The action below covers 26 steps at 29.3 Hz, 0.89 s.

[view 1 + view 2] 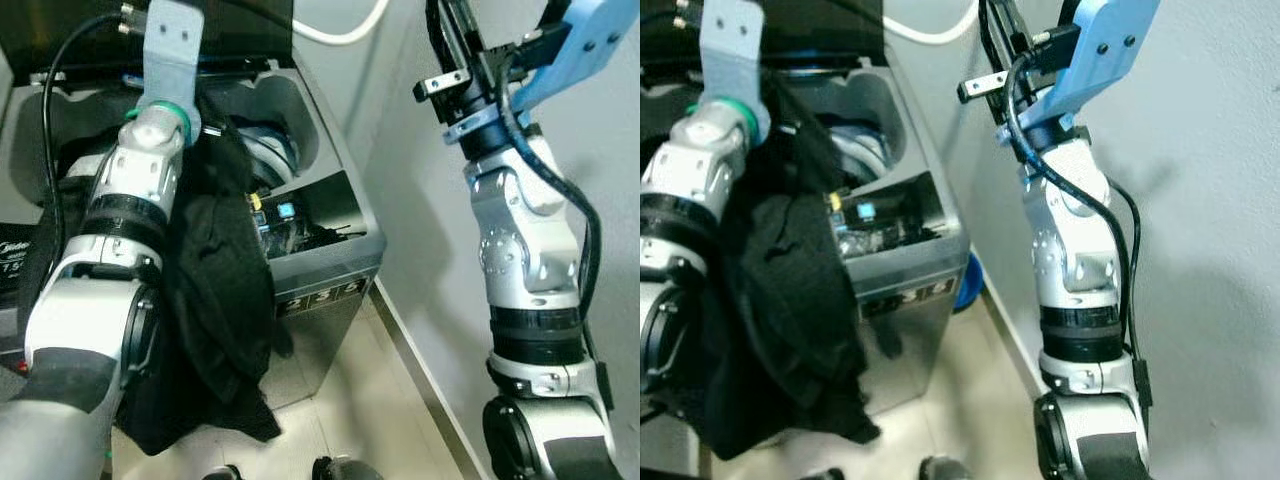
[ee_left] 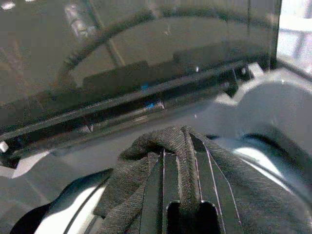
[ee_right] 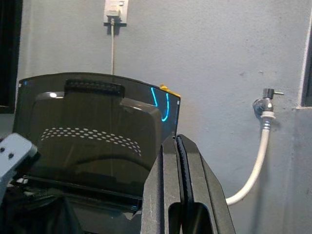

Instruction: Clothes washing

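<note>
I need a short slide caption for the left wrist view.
Left gripper shut on dark garment above the open washing machine.

Both arms are silver with black bands at the joints, the left arm point(image 1: 120, 215) bearing a green ring and a grey screwed bracket, the right arm point(image 1: 525, 250) a light blue bracket and a black cable, each ending in long black fingers point(image 3: 178, 195).

Light is even and cool. The grey wall point(image 3: 219, 53) is bright and sharp; below it the washer's tinted lid point(image 3: 92, 126) reads dim. Beside the lid, the black garment point(image 1: 215, 300) loses detail. The left wrist view is soft and grainy.
</note>
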### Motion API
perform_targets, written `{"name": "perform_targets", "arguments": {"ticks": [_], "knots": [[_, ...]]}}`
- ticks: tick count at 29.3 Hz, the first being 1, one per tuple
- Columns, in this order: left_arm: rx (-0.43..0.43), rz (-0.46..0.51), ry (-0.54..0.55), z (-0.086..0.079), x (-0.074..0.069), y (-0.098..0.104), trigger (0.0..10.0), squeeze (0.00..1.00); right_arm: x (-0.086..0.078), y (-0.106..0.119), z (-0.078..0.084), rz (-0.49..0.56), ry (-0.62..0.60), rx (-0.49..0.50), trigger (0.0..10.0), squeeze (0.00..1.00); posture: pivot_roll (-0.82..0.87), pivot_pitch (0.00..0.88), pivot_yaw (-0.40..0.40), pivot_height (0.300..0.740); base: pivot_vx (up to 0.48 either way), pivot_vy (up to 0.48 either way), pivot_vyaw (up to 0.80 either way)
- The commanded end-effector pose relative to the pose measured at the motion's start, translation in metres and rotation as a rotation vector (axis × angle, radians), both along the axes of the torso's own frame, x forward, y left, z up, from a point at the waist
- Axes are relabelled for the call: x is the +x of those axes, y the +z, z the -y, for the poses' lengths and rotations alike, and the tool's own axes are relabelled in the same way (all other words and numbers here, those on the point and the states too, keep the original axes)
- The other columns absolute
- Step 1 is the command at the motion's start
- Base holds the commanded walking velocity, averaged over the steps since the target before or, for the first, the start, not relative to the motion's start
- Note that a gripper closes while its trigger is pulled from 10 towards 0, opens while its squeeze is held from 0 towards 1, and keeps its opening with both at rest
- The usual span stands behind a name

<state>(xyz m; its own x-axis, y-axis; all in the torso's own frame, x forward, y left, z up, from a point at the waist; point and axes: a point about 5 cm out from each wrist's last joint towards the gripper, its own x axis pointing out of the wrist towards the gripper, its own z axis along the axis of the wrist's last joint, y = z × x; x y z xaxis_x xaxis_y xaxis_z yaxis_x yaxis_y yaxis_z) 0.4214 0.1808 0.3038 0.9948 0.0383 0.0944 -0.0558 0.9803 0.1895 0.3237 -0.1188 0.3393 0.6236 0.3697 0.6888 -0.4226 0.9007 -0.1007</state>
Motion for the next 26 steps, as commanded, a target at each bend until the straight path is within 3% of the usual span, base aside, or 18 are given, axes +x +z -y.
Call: {"name": "perform_targets", "arguments": {"ticks": [1, 6, 7, 11, 15, 17, 19, 20, 22, 23, 26], "knots": [[-0.052, -0.078, -0.057, 0.003, 0.001, -0.022, 10.0, 0.0, -0.003, -0.001, 0.001, -0.001, 0.018, -0.008, 10.0, 0.0, 0.02, 0.062, -0.034, 0.74, 0.0, 0.0, 0.0], [-0.037, -0.031, -0.202, 0.01, -0.009, -0.023, 10.0, 0.0, -0.003, -0.002, -0.002, -0.009, 0.034, -0.014, 10.0, 0.0, 0.03, 0.06, -0.031, 0.74, 0.0, 0.0, 0.0], [0.007, 0.029, -0.241, 0.014, -0.018, -0.019, 10.0, 1.0, -0.003, -0.004, -0.003, -0.012, 0.041, -0.014, 10.0, 0.0, 0.04, 0.057, -0.03, 0.74, 0.0, 0.0, 0.0], [0.186, 0.198, -0.241, 0.021, -0.054, -0.014, 10.0, 1.0, -0.001, -0.01, -0.006, -0.033, 0.058, -0.025, 10.0, 0.0, 0.05, 0.052, -0.035, 0.74, 0.0, 0.0, 0.0], [0.202, 0.213, -0.24, 0.021, -0.058, -0.014, 10.0, 1.0, -0.001, -0.011, -0.006, -0.036, 0.06, -0.028, 10.0, 0.0, 0.05, 0.052, -0.035, 0.74, 0.0, 0.0, 0.0], [0.405, 0.426, -0.2, 0.024, -0.084, -0.002, 10.0, 1.0, 0.002, -0.017, -0.008, -0.056, 0.071, -0.041, 10.0, 0.0, 0.08, 0.041, -0.049, 0.74, 0.0, 0.0, 0.0], [0.405, 0.426, -0.2, 0.024, -0.084, -0.002, 10.0, 1.0, 0.002, -0.017, -0.008, -0.056, 0.071, -0.041, 10.0, 0.0, 0.08, 0.041, -0.049, 0.74, 0.0, 0.0, 0.0], [0.472, 0.522, -0.183, 0.027, -0.099, 0.002, 10.0, 1.0, 0.003, -0.02, -0.011, -0.066, 0.082, -0.048, 10.0, 0.0, 0.09, 0.036, -0.052, 0.74, 0.0, 0.0, 0.0], [0.472, 0.522, -0.183, 0.027, -0.099, 0.002, 10.0, 1.0, 0.003, -0.02, -0.011, -0.066, 0.082, -0.048, 10.0, 0.0, 0.09, 0.036, -0.052, 0.74, 0.0, 0.0, 0.0], [0.502, 0.584, -0.16, 0.028, -0.112, 0.005, 10.0, 1.0, 0.004, -0.022, -0.013, -0.072, 0.092, -0.052, 10.0, 0.0, 0.09, 0.031, -0.052, 0.74, 0.0, 0.0, 0.0], [0.485, 0.603, -0.134, 0.026, -0.122, 0.007, 10.0, 1.0, 0.004, -0.022, -0.014, -0.075, 0.099, -0.054, 10.0, 0.0, 0.1, 0.03, -0.053, 0.74, 0.0, 0.0, 0.0]]}}
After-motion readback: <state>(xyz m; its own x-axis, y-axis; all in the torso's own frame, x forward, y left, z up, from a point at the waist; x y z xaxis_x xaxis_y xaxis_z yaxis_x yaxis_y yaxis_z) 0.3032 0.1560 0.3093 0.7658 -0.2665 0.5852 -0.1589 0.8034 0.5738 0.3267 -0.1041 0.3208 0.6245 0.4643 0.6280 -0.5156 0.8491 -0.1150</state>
